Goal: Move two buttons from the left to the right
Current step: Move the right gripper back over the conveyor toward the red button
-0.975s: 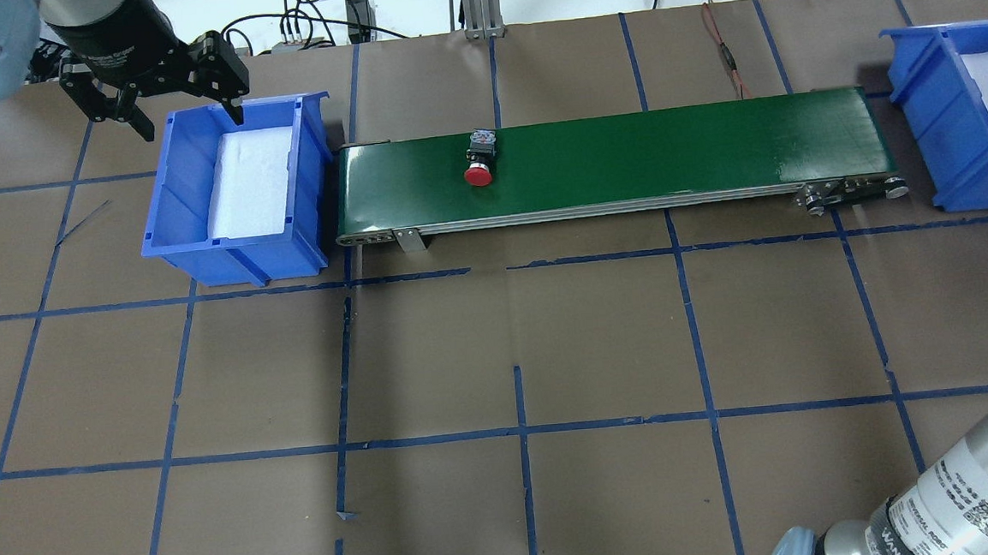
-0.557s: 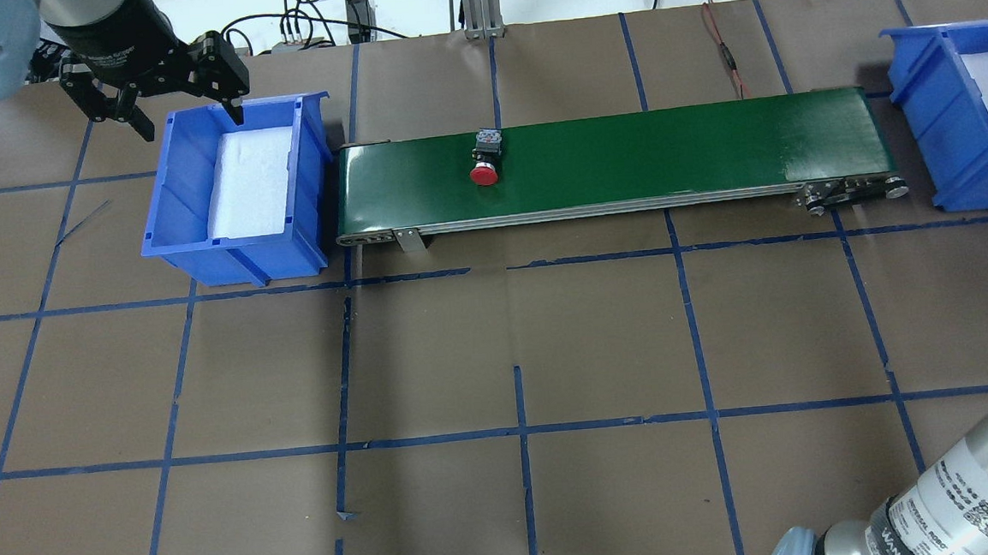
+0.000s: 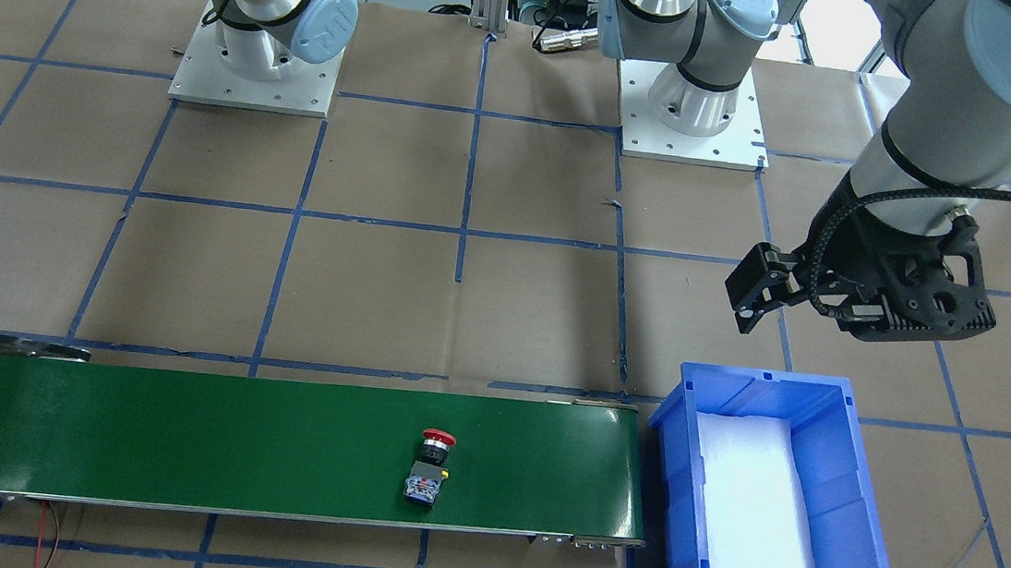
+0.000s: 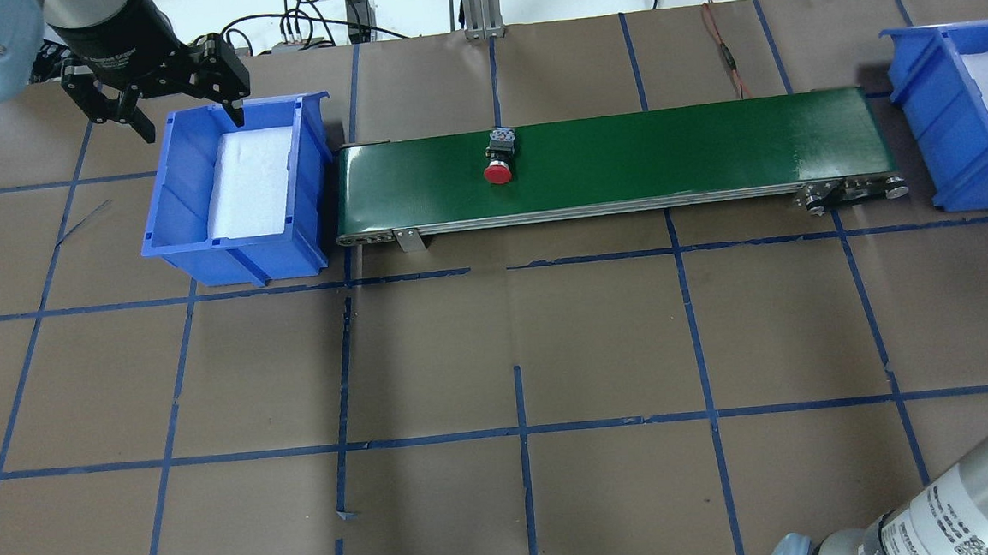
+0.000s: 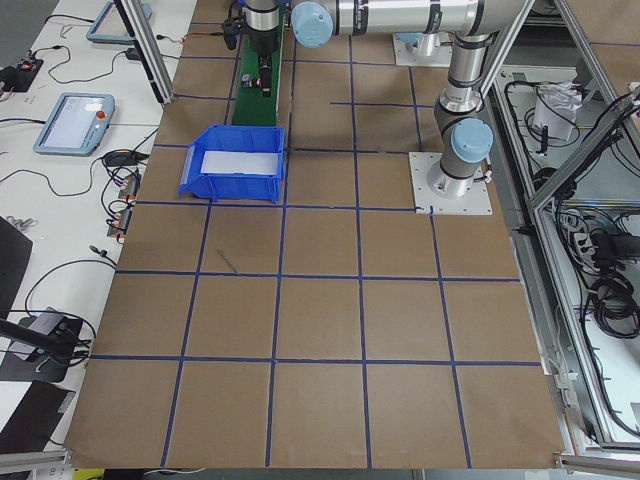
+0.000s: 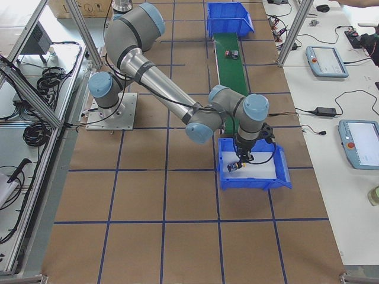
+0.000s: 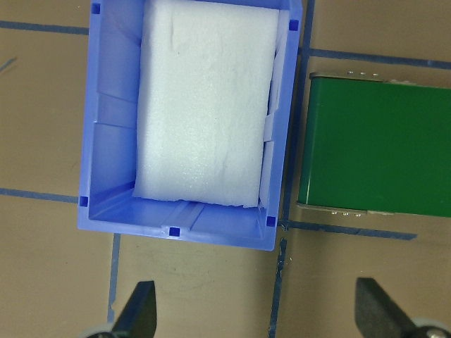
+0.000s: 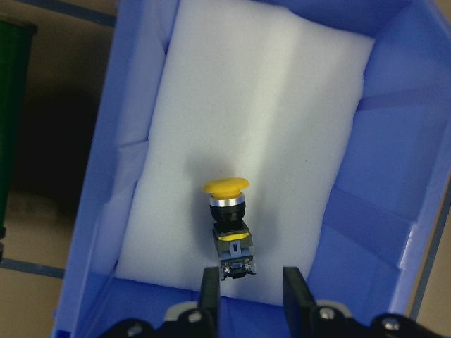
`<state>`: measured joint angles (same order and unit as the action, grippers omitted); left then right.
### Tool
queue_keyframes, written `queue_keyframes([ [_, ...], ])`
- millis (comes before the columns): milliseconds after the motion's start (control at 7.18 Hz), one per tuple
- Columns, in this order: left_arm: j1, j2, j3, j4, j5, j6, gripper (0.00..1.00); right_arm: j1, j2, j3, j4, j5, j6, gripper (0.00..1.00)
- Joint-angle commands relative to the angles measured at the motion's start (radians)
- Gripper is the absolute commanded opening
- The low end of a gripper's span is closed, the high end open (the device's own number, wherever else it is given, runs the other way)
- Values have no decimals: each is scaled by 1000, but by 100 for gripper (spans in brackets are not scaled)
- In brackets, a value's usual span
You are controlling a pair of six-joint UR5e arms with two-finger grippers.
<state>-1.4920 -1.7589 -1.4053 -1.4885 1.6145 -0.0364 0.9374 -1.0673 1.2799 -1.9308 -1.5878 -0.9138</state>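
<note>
Yellow mushroom-cap push-button [image 8: 230,229] lies on foam in the right blue plastic bin [image 8: 394,141], right gripper [image 8: 251,289] spread open over it. Red mushroom-cap push-button [image 4: 500,159] lies on the green conveyor belt [image 4: 666,151], short of halfway along. Left gripper [image 7: 257,310] gapes empty. One delivered, one to go, I'd judge.

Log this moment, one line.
red button: on conveyor belt | yellow button: in right bin, under open right end effector | left end effector: open near left bin
</note>
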Motion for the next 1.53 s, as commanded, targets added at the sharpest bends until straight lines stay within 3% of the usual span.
queue_keyframes([
  [0, -10, -5, 6, 2, -5, 0, 100, 110, -45, 6, 4, 35, 12, 42],
  [139, -11, 4, 8, 2, -5, 0, 100, 168, -51, 9, 10, 58, 36, 43],
  [557, -8, -4, 14, 13, -21, 1, 100, 302, -53, 62, 24, 100, 221, 57],
  [836, -7, -5, 6, 13, -19, 1, 100, 371, -54, 122, 7, 135, 428, 57],
  [1393, 6, 15, 14, 13, -8, 47, 100, 519, -53, 130, 1, 118, 801, 57],
])
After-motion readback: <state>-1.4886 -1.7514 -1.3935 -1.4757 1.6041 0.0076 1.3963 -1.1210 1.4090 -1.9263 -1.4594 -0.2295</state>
